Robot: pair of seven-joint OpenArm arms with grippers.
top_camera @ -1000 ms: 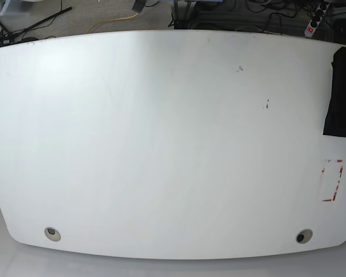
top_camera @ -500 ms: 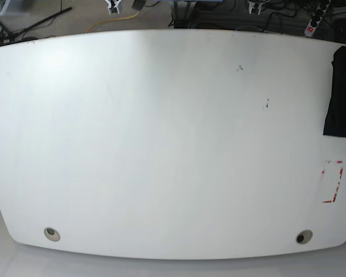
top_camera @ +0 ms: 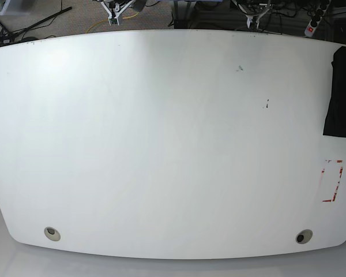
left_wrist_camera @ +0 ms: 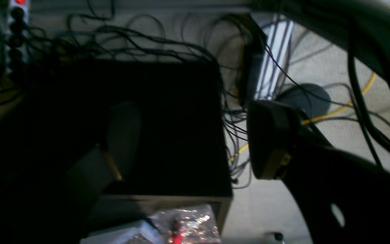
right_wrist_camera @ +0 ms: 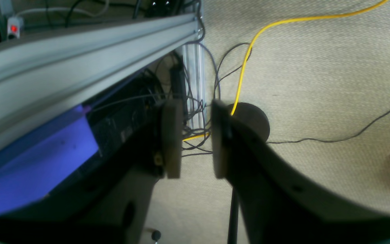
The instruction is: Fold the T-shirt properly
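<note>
We see both arms held beyond the far edge of the large white smooth table (top_camera: 161,144), only their tips peeking into the base view. The right gripper (top_camera: 113,12) hangs past the table's far edge over beige woven carpet (right_wrist_camera: 317,84); in its wrist view its two flat grey fingertips (right_wrist_camera: 172,135) stand parallel with a clear gap between them, nearly shut and holding nothing. The left gripper (top_camera: 254,16) also sits past the far edge; its dark, rounded fingertips (left_wrist_camera: 266,139) are spread widely, empty, above a black box-shaped case (left_wrist_camera: 168,128).

Around the grippers, off the table, lie a thin yellow cable (right_wrist_camera: 249,57), a tangle of black wires (left_wrist_camera: 147,44), a grey aluminium rail (right_wrist_camera: 80,57) and a round dark disc (right_wrist_camera: 252,122) on the carpet.

The plain black soft-fabric T-shirt (top_camera: 342,95) lies at the table's right edge in the base view, partly cut off by the frame, well apart from both grippers. Nearer along that same edge we see a red dashed tape rectangle (top_camera: 333,180). Two round grommet holes (top_camera: 52,233) sit near the table's front edge.
</note>
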